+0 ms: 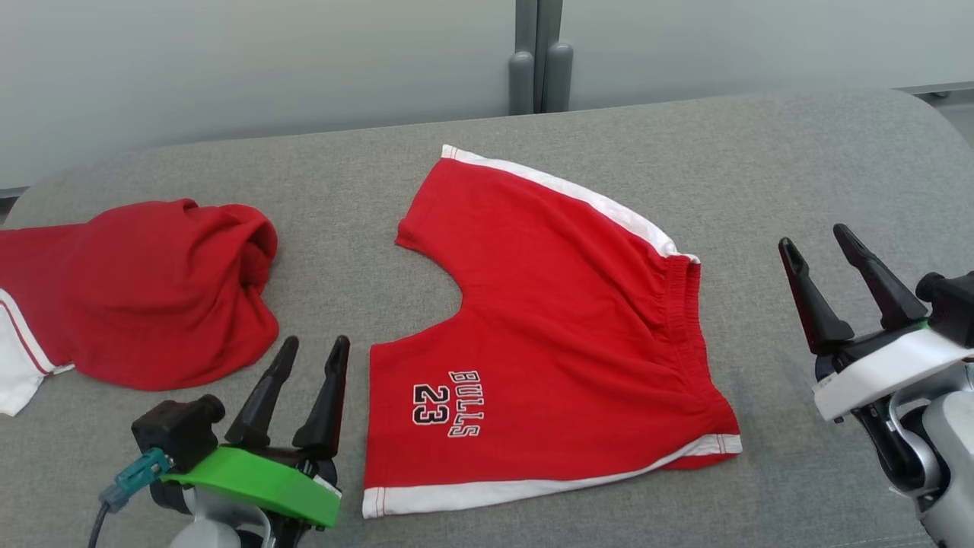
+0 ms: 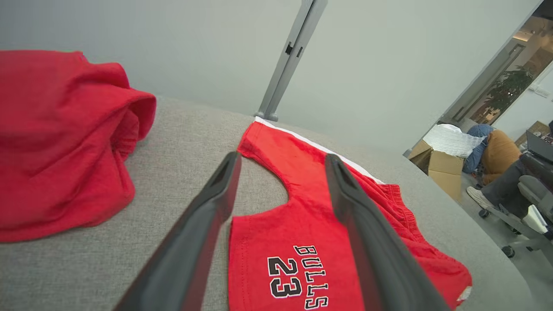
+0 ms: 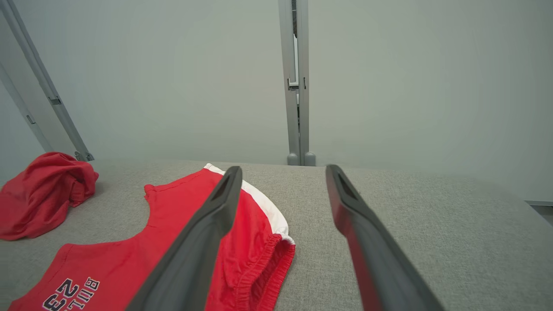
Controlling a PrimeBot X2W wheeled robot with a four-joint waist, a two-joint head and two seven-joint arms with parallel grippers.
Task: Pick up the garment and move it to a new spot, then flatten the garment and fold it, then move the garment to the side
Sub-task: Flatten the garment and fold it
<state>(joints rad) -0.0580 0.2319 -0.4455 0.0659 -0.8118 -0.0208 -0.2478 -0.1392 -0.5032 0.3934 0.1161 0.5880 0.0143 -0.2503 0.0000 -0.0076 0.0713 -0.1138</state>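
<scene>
Shorts (image 1: 563, 335) flat on grey cushion (image 1: 761, 167) (wall (image 1: 228, 61) behind).

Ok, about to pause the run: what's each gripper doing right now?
Left gripper: open, empty, beside the red Bulls shorts.
Right gripper: open, empty.

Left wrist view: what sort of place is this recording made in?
Probably an office or lab workspace: a grey fabric-covered table against a pale partition wall, with a cardboard box, a wheeled office chair and a laptop beyond it.
</scene>
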